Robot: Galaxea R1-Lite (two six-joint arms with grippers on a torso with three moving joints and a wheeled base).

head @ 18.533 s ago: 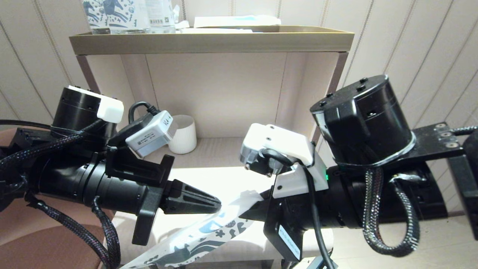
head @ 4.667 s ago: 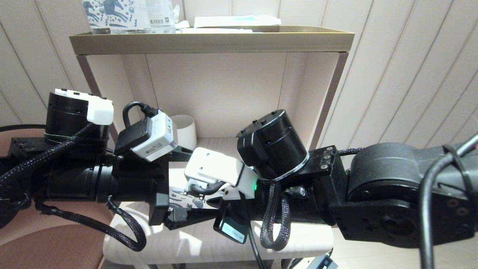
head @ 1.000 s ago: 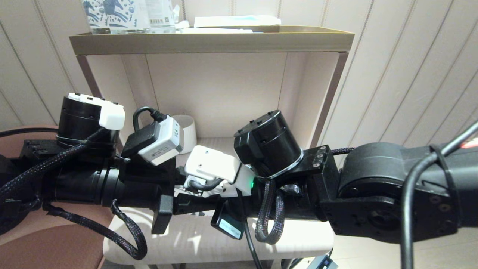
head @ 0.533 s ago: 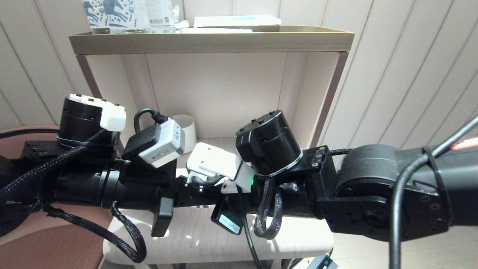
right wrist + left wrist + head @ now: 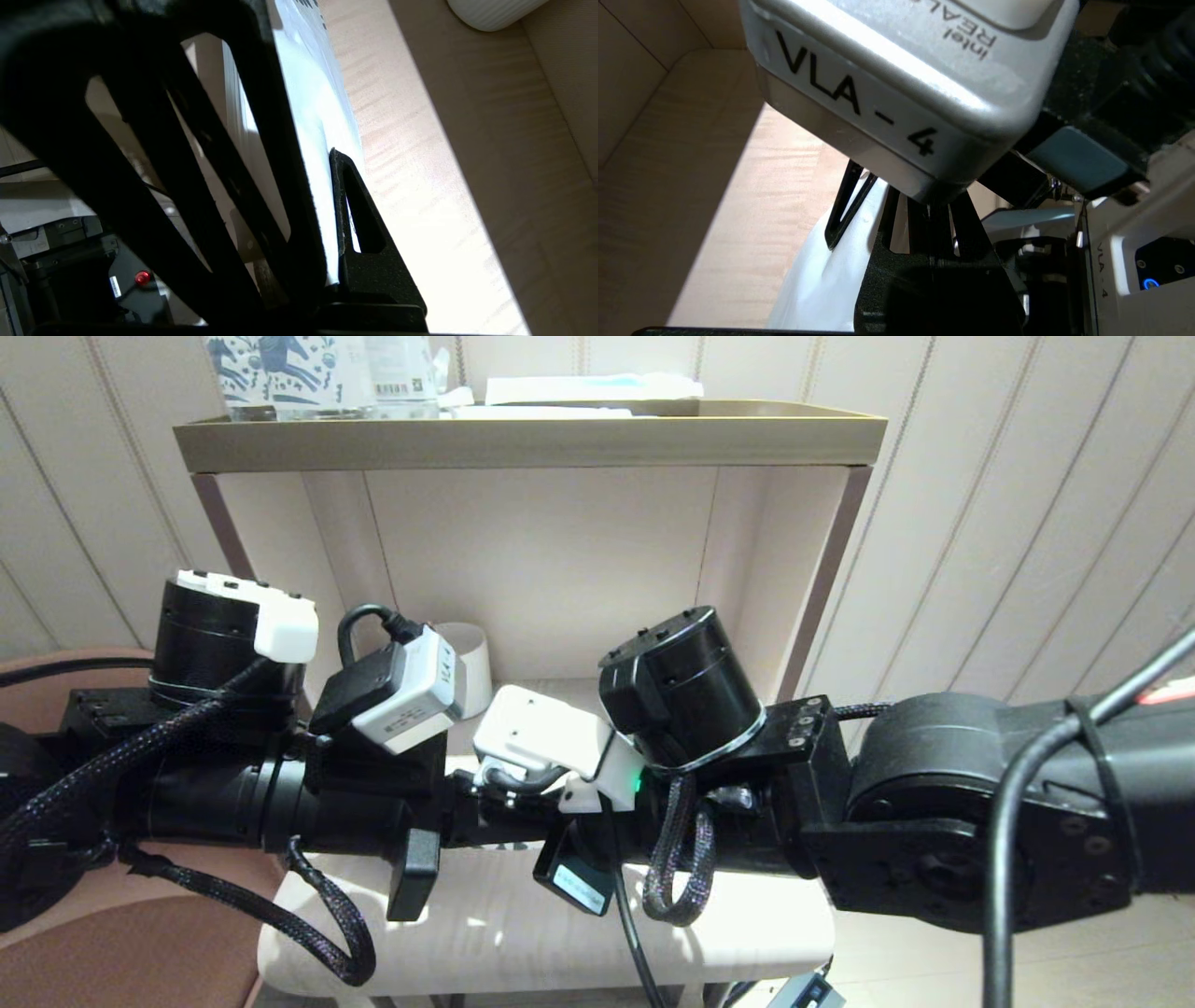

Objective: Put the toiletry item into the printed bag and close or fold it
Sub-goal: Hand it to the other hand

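Over the shelf (image 5: 523,933), both hands clamp printed bag (image 5: 322,112), camera (image 5: 896,88) label "VLA-4".

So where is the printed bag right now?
The printed bag is held edge-on between both grippers, the right gripper and left gripper, over the lower shelf, near the white mug.

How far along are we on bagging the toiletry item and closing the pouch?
Done: the printed bag is off the shelf, held between both arms. In hand: the right gripper is shut on its white edge, and the left gripper is clamped on white plastic too, both meeting mid-shelf near the ribbed white mug. The toiletry item shows in no view, so I cannot confirm it is inside. Left: confirming that, then closing or folding.
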